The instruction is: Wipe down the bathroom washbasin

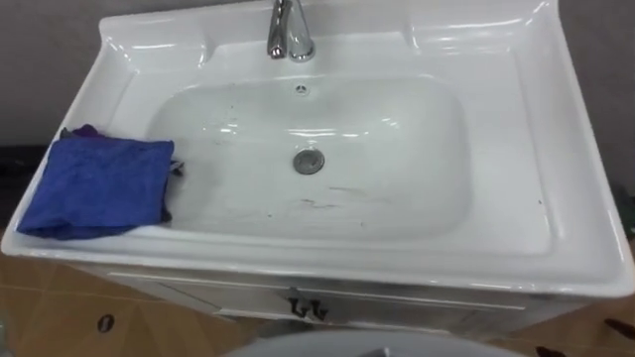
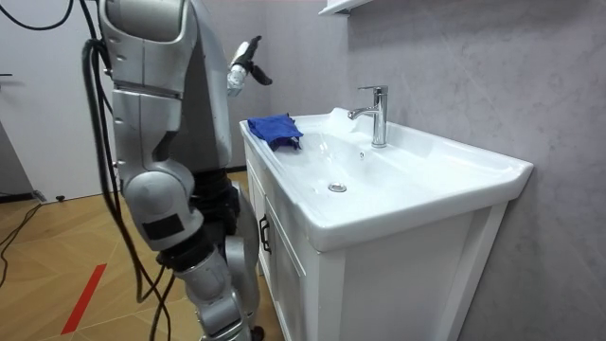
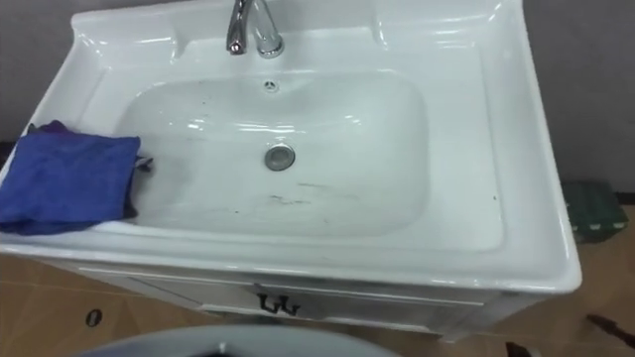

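The robot stands at the front of a white basin (image 1: 556, 198), close against the cabinet (image 2: 398, 284) beneath it. In the room view its left hand (image 2: 242, 68) is raised at about chest height, out over the far end of the basin and clear of everything. Nothing can be seen in that hand, but whether its dark fingers are loose or curled I cannot tell from this distance.

A blue cloth (image 1: 99, 183) lies crumpled on the flat ledge at the basin's left side, well below the raised left hand and a little toward the tap from it. Hand and cloth are apart. The cloth's inner edge hangs just over the slope into the bowl, and a scrap of purple (image 1: 84, 130) peeks out from under its back corner.

Farther from the hand, the chrome tap (image 1: 288, 30) stands upright at the middle of the back ledge. Below it in the bowl's back wall is the small overflow hole (image 1: 301, 89), and the round metal drain (image 1: 309, 161) sits in the bowl's floor. Thin dark streaks (image 1: 327, 203) mark the bowl just in front of the drain, on the side away from the cloth.

A dark handle (image 1: 308, 308) shows on the cabinet front below the basin's rim.
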Controlling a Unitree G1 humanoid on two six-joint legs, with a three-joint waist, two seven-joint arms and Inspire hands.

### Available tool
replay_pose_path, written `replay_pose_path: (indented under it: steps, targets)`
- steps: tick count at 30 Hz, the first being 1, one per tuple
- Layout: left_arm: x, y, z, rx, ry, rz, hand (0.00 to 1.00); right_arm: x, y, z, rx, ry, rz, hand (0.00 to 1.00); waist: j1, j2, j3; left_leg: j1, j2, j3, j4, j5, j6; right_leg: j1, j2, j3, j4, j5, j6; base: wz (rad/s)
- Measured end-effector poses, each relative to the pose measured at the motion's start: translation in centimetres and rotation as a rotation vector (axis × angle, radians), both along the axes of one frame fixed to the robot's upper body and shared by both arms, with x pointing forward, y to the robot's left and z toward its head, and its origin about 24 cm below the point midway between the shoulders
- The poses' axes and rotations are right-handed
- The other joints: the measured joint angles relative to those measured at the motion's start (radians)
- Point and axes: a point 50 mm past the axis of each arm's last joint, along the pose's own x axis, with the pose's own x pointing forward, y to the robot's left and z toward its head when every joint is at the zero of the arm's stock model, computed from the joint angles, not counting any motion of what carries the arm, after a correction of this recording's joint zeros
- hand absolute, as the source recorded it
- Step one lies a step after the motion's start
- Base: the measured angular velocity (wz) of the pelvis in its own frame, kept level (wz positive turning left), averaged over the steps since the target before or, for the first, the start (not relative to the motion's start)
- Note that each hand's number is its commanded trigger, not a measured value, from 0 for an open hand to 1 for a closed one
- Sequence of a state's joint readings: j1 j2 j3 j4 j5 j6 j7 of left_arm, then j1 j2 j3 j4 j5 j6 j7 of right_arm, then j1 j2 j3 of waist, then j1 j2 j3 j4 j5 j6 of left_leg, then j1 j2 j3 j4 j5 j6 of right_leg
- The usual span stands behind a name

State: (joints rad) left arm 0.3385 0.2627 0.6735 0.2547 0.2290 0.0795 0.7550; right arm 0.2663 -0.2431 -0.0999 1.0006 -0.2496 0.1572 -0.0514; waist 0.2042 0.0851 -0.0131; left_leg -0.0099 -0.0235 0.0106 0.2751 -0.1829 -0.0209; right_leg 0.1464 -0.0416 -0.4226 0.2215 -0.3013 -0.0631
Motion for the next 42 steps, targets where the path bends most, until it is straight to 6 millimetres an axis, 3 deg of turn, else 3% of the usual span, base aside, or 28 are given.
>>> replay_pose_path:
  steps: [2, 9, 14, 17, 24, 31, 35, 42]
  targets:
    - [-2.2, 0.2, -1.5, -0.070, 0.012, 0.091, 0.00, -0.1, 0.0, 0.0, -0.002, 0.008, -0.007, 0.00, 0.025, -0.010, -0.0054, 0.002, -0.004, -0.006, 0.000, 0.000, 0.001, 0.004, -0.002, -0.001, -0.001, -0.001, 0.002, 0.05]
    - [-9.7, -2.1, -7.1, -0.313, 0.148, 0.357, 0.00, 0.4, -0.1, 0.0, -0.001, 0.003, -0.006, 0.00, 0.022, -0.027, -0.0042, 0.001, -0.017, -0.046, 0.013, -0.001, 0.005, 0.014, -0.007, -0.008, 0.006, -0.009, 0.008, 0.13]
    - [-14.3, -5.6, -10.6, -0.491, 0.320, 0.457, 0.00, 0.0, -0.3, 0.1, 0.004, 0.017, -0.010, 0.00, 0.009, -0.039, -0.0040, 0.006, -0.023, -0.054, 0.013, -0.001, 0.006, 0.026, -0.009, -0.016, 0.002, -0.010, 0.009, 0.09]
    - [-15.6, -7.6, -12.0, -0.585, 0.394, 0.475, 0.00, -0.2, -0.2, 0.0, 0.006, 0.020, -0.011, 0.00, -0.013, -0.047, -0.0036, 0.006, -0.023, -0.053, 0.016, -0.001, 0.006, 0.029, -0.009, -0.015, 0.001, -0.010, 0.009, 0.02]
    - [-14.3, -9.0, -13.5, -0.670, 0.502, 0.313, 0.00, -0.1, -0.2, -0.1, 0.007, 0.049, 0.019, 0.00, -0.063, -0.058, 0.0000, 0.014, -0.022, -0.039, -0.001, 0.002, 0.009, 0.029, -0.010, -0.011, -0.001, -0.010, 0.008, -0.02]
    - [-9.8, -10.2, -15.0, -0.738, 0.582, 0.037, 0.00, -0.1, 0.0, -0.3, 0.043, 0.071, 0.009, 0.00, -0.118, -0.080, 0.0074, 0.003, -0.020, -0.026, 0.002, 0.002, 0.009, 0.019, -0.010, -0.003, 0.000, -0.010, 0.009, -0.02]
    - [-7.9, -10.1, -15.0, -0.719, 0.598, -0.058, 0.00, 0.1, 0.0, -0.4, 0.048, 0.060, -0.007, 0.00, -0.130, -0.095, 0.0109, 0.000, -0.019, -0.009, 0.000, 0.002, 0.009, 0.012, -0.014, 0.001, 0.002, -0.010, 0.008, -0.07]
    - [-7.3, -10.7, -15.4, -0.737, 0.671, -0.168, 0.00, 0.0, 0.1, -0.4, 0.051, 0.055, -0.021, 0.00, -0.118, -0.116, 0.0090, -0.013, -0.007, 0.057, 0.032, -0.016, 0.024, 0.004, -0.016, 0.019, 0.004, -0.010, 0.011, -0.08]
